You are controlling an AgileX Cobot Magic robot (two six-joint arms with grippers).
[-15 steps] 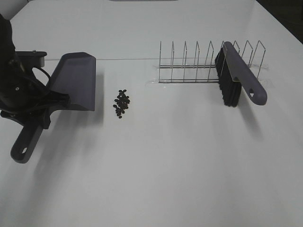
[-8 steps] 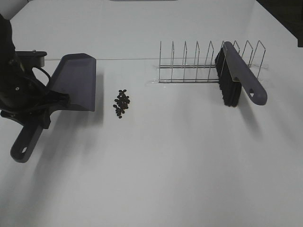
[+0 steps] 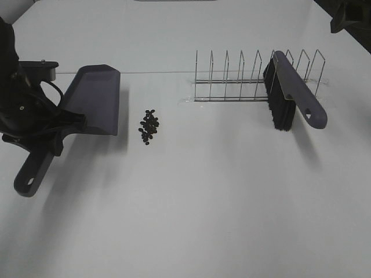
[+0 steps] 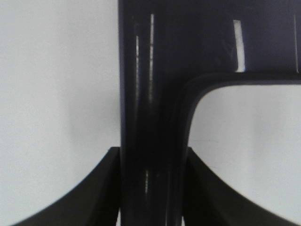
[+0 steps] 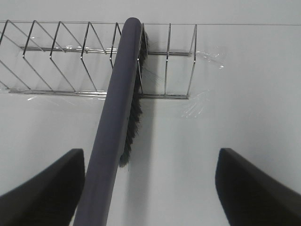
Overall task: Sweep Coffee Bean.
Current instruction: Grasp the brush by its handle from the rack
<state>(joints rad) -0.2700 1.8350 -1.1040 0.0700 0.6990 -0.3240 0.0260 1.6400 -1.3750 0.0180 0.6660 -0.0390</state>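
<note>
A loose cluster of tiny dark brown-black oval coffee beans (image 3: 149,127) lies on the plain white counter (image 3: 220,202). There are roughly twenty, but they overlap too much for an exact count. Near them on the left of the high view is one dark grey-purple plastic dustpan (image 3: 95,107), its open lip facing the beans without touching them; whether the lip meets the counter cannot be told. The left end effector (image 3: 55,130) is clamped on the dustpan's handle, and in the left wrist view the handle (image 4: 150,94) fills the gap between the two dark fingers (image 4: 101,188), hiding the beans. Well apart on the right stands one thin chrome wire rack (image 3: 232,78) of about nine upright dividers, with one long grey-purple brush with black bristles (image 3: 295,92) leaning in it and covering one divider. The right end effector (image 5: 150,188) hangs over the brush (image 5: 115,122) with its fingers spread wide, gripping nothing, and only a dark corner of that arm (image 3: 351,14) shows in the high view.
</note>
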